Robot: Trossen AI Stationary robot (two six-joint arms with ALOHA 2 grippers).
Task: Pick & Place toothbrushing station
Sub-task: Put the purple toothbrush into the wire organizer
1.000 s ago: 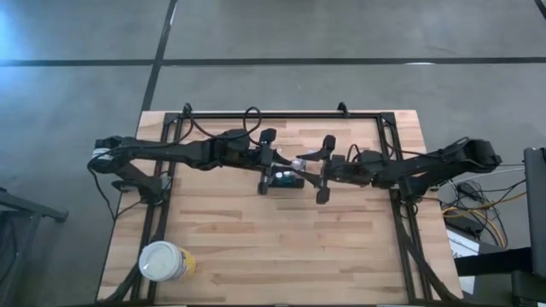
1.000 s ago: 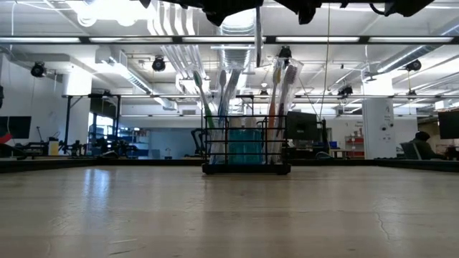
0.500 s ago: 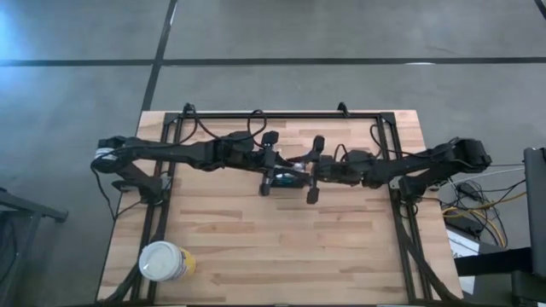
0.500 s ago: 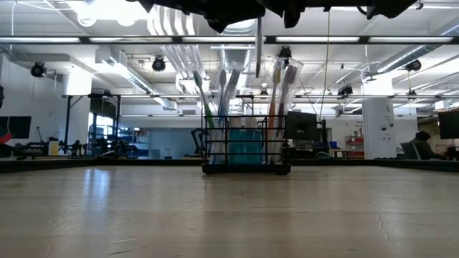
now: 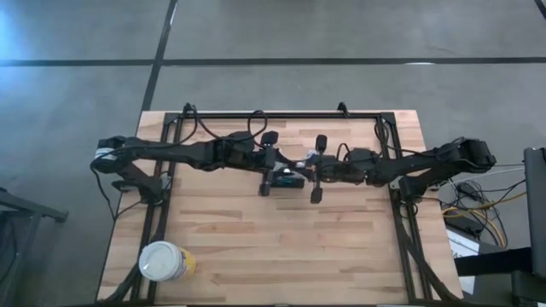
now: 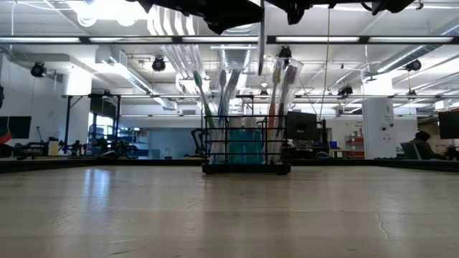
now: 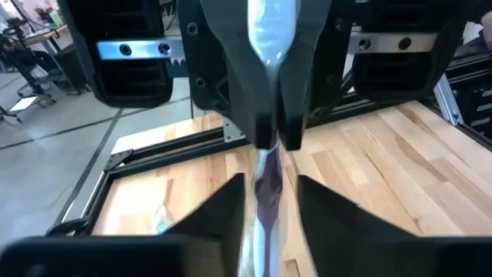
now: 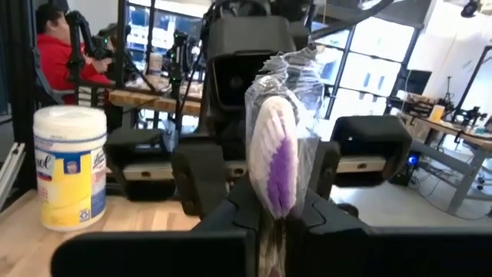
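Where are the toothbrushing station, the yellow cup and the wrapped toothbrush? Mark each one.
toothbrushing station (image 6: 246, 148): low view, on its front slats.
yellow cup (image 5: 165, 261): high view, on its white lid.
wrapped toothbrush (image 8: 278, 161): right wrist view, on its purple-and-white bristle head.

Bright ceiling strip lights (image 6: 344, 40) glare overhead; counter (image 6: 229, 215) evenly lit with soft sheen; wrist views blurred up close.

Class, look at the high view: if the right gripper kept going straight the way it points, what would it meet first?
Most likely the left gripper, which faces the right gripper across the wrapped toothbrush it is shut on; depth is uncertain.
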